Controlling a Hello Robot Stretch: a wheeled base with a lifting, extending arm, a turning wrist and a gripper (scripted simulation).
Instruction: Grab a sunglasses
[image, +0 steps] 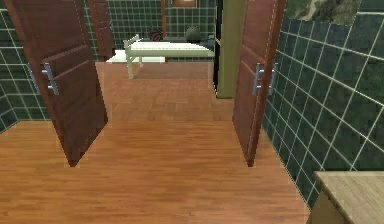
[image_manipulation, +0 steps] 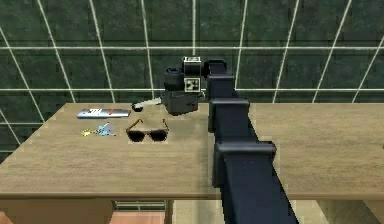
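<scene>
Dark-framed sunglasses (image_manipulation: 148, 131) lie on a light wooden table (image_manipulation: 60, 160), left of the arm's dark bar. The gripper (image_manipulation: 146, 103) stands just beyond them toward the tiled wall, with its dark body and the white marked squares to its right. A flat blue-and-white object (image_manipulation: 104, 112) lies on the tabletop right by the fingers, so I cannot tell whether the gripper holds anything. The gripper is beside the sunglasses, not over them.
A small pale-blue thing (image_manipulation: 104, 131) lies left of the sunglasses. Dark green tiles (image_manipulation: 80, 50) back the table. In the forward view, two brown doors (image: 62, 75) (image: 258, 75) stand ajar over wooden floor, a white table (image: 165, 50) beyond. The table's corner (image: 350, 195) sits bottom right.
</scene>
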